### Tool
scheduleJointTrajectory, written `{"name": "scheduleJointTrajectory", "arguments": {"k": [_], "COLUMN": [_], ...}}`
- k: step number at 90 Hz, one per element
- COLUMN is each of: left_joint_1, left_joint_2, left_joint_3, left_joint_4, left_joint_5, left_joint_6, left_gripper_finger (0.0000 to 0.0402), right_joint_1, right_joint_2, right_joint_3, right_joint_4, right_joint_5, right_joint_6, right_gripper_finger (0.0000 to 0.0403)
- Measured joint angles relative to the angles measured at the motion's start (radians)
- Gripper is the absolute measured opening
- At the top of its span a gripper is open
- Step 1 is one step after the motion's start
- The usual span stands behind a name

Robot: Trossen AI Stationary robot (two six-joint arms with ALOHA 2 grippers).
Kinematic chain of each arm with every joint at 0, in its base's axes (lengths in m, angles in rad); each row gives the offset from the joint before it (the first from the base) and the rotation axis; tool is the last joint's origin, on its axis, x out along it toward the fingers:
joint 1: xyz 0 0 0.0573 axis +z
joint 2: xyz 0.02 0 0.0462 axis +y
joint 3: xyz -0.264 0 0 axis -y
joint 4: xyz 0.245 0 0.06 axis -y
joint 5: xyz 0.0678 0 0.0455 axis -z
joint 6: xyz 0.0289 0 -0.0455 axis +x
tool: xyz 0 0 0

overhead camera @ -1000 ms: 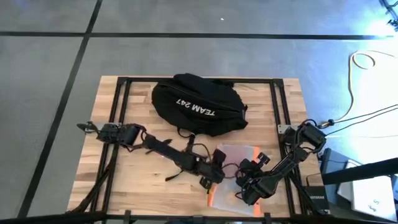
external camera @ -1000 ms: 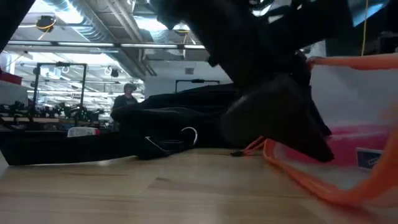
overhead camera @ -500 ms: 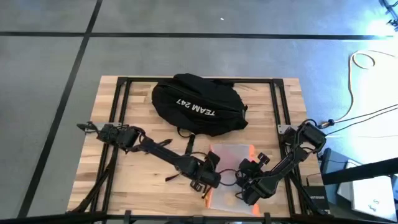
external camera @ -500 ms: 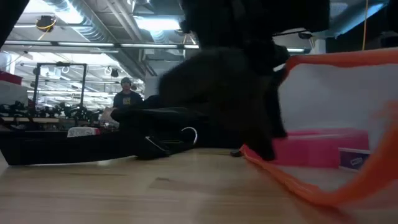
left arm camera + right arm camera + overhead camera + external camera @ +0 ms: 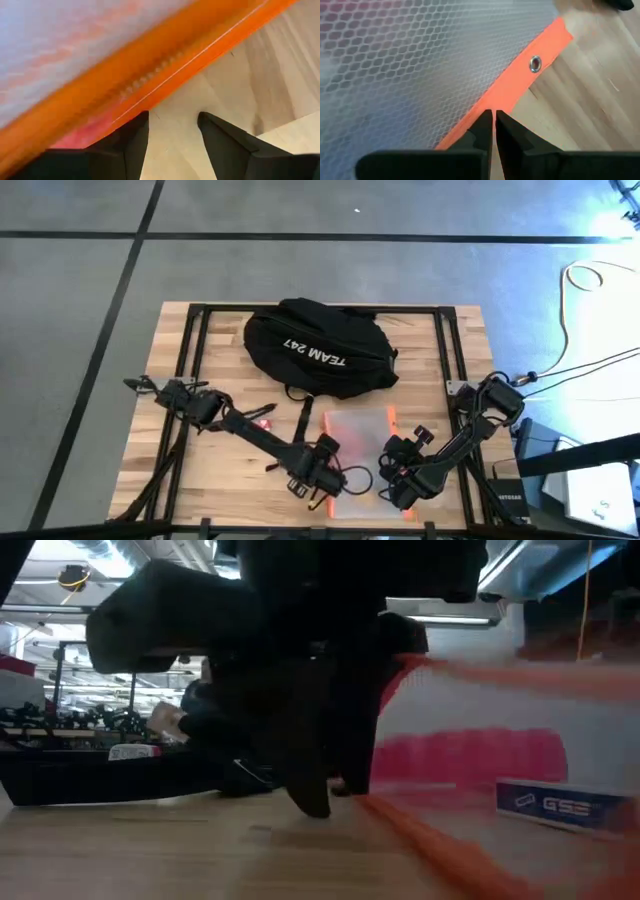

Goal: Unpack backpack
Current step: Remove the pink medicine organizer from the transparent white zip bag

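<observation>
The black backpack (image 5: 320,350), lettered "TEAM 247", lies at the table's far middle. Nearer lies a clear mesh pouch (image 5: 358,442) with orange edging; a pink thing (image 5: 470,755) and a labelled box (image 5: 555,805) show inside it. My right gripper (image 5: 400,488) is shut on the pouch's near right part. My left gripper (image 5: 317,488) stands open at the pouch's near left corner. Its fingertips (image 5: 172,132) are over bare wood just short of the orange zip edge (image 5: 165,75). I cannot tell whether they touch it. My right gripper pinches the pouch's orange border (image 5: 495,102) between its two fingers, a little way from the metal eyelet (image 5: 535,63) at the corner. The fingers lie across the border, on that edge only. In the low view the pouch (image 5: 500,740) rises tilted off the table.
The black frame rails (image 5: 195,370) run along the table's left and right sides. A loose black strap with a metal ring (image 5: 300,415) lies between backpack and pouch. Bare wood (image 5: 215,480) lies at the near left. People (image 5: 195,700) show in the room behind.
My left gripper has gone toward the table's near edge and a little leftward, from over the pouch's left side to its near left corner. The pouch has shifted a little toward the table's left. Its upper orange edge has sunk a little in the low view.
</observation>
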Motion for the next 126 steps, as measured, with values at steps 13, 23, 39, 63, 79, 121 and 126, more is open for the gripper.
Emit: {"name": "scheduleJointTrajectory", "arguments": {"k": [13,23,39,63,79,121,126], "left_joint_1": [0.006,0.007,0.007,0.022,0.088,0.195,0.191], "left_joint_2": [-0.006,-0.013,-0.043,-0.064,-0.066,-0.072,-0.072], "left_joint_3": [0.022,0.03,0.033,0.035,-0.01,-0.153,-0.153], "left_joint_4": [-0.002,-0.005,0.008,0.155,0.302,0.463,0.45], "left_joint_5": [-0.025,-0.025,-0.043,-0.117,-0.066,0.035,0.075], "left_joint_6": [-0.003,0.003,0.009,0.106,0.136,0.045,0.045], "left_gripper_finger": [0.0168,0.0168,0.0168,0.0168,0.0168,0.0169,0.0169], "right_joint_1": [0.0,0.0,0.0,0.0,0.0,0.0,0.0], "right_joint_2": [0.0,0.0,0.0,0.0,0.0,0.0,0.0], "right_joint_3": [0.0,0.0,0.0,0.0,0.0,0.0,0.0], "right_joint_4": [-0.002,-0.002,-0.003,-0.003,0.001,0.004,0.004], "right_joint_5": [0.0,0.0,0.0,0.0,0.0,0.001,0.0], "right_joint_6": [-0.001,-0.003,-0.004,-0.005,-0.005,-0.008,-0.008], "right_gripper_finger": [0.0005,0.0005,0.0005,0.0005,0.0005,0.0005,0.0005]}}
